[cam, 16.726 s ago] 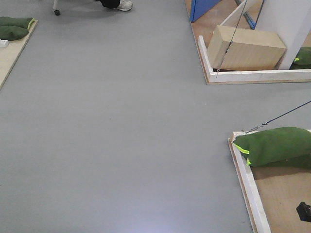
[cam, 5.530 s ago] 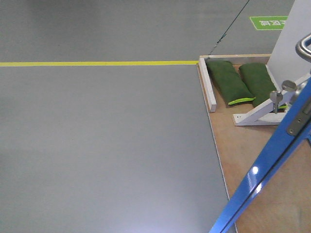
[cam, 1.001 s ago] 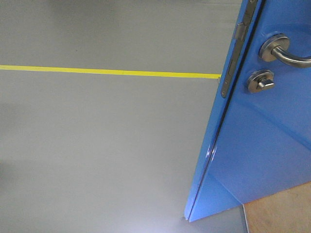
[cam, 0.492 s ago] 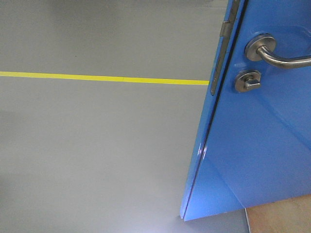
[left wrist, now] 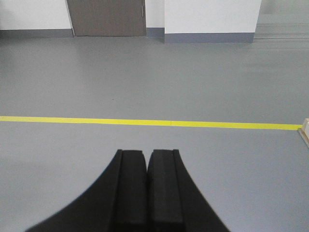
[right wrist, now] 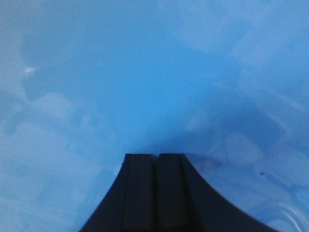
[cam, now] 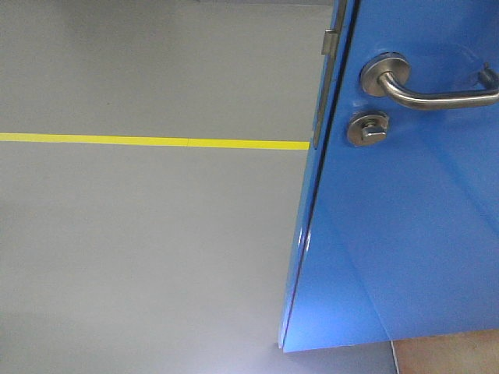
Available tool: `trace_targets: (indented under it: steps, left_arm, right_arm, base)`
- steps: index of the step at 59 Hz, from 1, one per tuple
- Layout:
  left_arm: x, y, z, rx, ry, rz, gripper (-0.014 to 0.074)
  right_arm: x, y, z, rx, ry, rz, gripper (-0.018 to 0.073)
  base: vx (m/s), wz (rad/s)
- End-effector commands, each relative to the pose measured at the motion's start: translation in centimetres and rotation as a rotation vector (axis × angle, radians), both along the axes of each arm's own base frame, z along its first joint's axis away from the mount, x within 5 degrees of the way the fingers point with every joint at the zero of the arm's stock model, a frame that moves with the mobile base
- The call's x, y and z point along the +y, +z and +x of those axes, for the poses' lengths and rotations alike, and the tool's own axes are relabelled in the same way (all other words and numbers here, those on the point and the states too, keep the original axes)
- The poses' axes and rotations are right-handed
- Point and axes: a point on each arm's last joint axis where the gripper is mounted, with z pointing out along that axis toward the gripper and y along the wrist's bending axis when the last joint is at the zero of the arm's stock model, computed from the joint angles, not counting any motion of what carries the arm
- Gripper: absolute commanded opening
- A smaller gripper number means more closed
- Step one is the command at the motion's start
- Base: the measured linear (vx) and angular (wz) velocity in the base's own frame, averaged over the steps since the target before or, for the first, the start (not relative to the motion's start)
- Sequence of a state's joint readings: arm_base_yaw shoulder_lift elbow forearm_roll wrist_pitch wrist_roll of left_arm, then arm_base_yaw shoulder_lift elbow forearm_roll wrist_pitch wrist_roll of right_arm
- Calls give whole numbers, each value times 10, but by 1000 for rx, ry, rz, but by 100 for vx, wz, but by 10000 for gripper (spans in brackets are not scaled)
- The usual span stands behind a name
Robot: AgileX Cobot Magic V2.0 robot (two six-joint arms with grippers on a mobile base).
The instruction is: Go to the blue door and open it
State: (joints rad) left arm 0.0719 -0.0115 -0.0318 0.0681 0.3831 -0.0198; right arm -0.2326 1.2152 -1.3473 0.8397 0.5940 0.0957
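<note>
Grey floor with a yellow line [cam: 156, 141] is filling the front view's left; the blue door [cam: 413, 234] is standing ajar on the right, its handle [cam: 425, 89] untouched above a round lock [cam: 368, 127].

Left wrist view: the left gripper [left wrist: 147, 188] is hanging pressed together over bare floor.

Right wrist view: the right gripper [right wrist: 155, 191], fingers together and empty, is nosing against the glossy door. It is risking sliding off that slick face, or the base bumping the edge.

The front-facing camera looks steeply down at the grey floor [cam: 140, 257], close against the blue door [cam: 405, 234]. The left wrist camera faces level across that floor (both show the yellow line [cam: 156, 141]). The right wrist camera faces the door's glossy face from very near.
</note>
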Motion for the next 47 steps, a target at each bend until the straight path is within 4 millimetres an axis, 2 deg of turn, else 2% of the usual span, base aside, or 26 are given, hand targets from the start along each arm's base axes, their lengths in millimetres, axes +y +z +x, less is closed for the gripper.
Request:
trace_targets:
  steps: [1,47]
  left_arm:
    - [-1,17,-1,-122,-3,1,73]
    - [-1,17,-1,-122,-3,1,73]
  right_arm:
    - [-4,19,-4,-109,-63,5,8]
    - [-4,19,-4,-109,-63,5,8]
  base:
    - [20,-5]
    - [16,-2]
